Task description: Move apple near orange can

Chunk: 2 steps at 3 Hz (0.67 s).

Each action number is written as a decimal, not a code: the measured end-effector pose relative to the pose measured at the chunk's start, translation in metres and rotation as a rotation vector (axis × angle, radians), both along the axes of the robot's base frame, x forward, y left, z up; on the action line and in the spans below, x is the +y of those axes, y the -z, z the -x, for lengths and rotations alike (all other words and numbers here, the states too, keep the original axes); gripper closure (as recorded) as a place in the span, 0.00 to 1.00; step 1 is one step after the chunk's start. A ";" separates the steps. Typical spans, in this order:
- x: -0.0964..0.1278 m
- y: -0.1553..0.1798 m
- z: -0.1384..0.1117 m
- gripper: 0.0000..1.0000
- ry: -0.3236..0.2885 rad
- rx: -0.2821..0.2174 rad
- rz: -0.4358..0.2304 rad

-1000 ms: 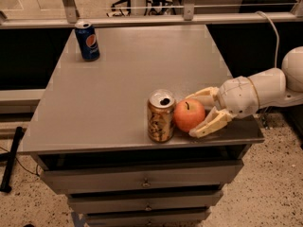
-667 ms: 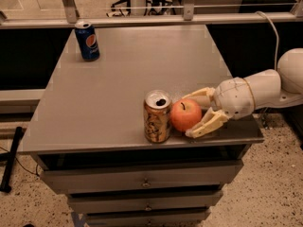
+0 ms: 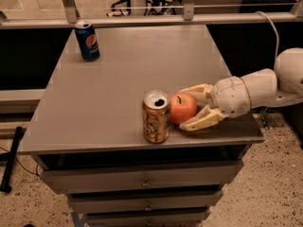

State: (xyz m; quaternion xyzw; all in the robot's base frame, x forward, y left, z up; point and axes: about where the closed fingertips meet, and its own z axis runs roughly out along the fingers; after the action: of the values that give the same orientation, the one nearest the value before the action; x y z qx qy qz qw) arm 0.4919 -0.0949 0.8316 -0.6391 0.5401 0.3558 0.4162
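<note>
While opening to release apple (image 3: 182,107), claw (image 3: 186,109) sits nr table (image 3: 118,79) front-rt; apple just beside orange can (image 3: 155,118).

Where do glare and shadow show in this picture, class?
Camera view: dim, warm light; the orange can gleams on its silver top; a soft shadow lies under the hand, right at the apple near the table's front edge.

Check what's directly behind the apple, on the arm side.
The gripper, its fingers opening to release the apple, above the table. The apple covers the palm, so contact there cannot be seen.
</note>
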 end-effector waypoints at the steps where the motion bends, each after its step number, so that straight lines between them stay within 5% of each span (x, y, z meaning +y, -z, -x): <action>1: -0.001 -0.001 -0.001 0.00 0.006 -0.008 0.003; 2: -0.003 -0.002 -0.001 0.00 0.009 -0.011 0.005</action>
State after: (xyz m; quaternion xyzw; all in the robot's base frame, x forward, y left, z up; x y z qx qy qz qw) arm 0.4925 -0.0975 0.8339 -0.6396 0.5417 0.3490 0.4191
